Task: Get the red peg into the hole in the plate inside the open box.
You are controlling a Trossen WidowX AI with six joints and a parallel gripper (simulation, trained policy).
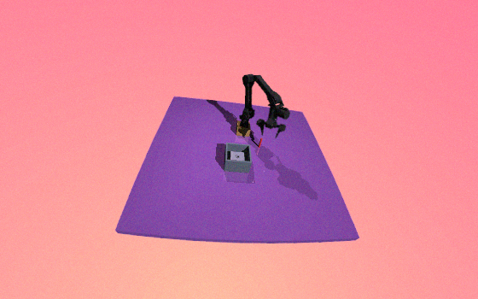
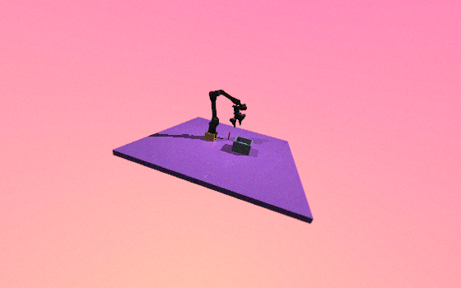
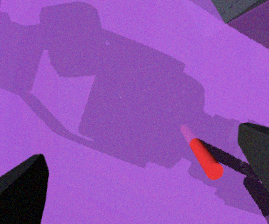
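Hand (image 1: 270, 134) (image 2: 238, 124) (image 3: 144, 148) spread nearly to the full, with nothing in its grip, above the worktop (image 1: 230, 209) (image 2: 221, 177) (image 3: 110, 200). Lower down, red peg (image 1: 260, 143) (image 2: 229, 136) (image 3: 206, 159) standing upright on the worktop, outside and near the open box (image 1: 238, 166) (image 2: 241, 148) (image 3: 230, 9). In the wrist view, peg nearer the right-hand finger in the picture. Inside the box, pale plate (image 1: 233, 158) at the bottom.
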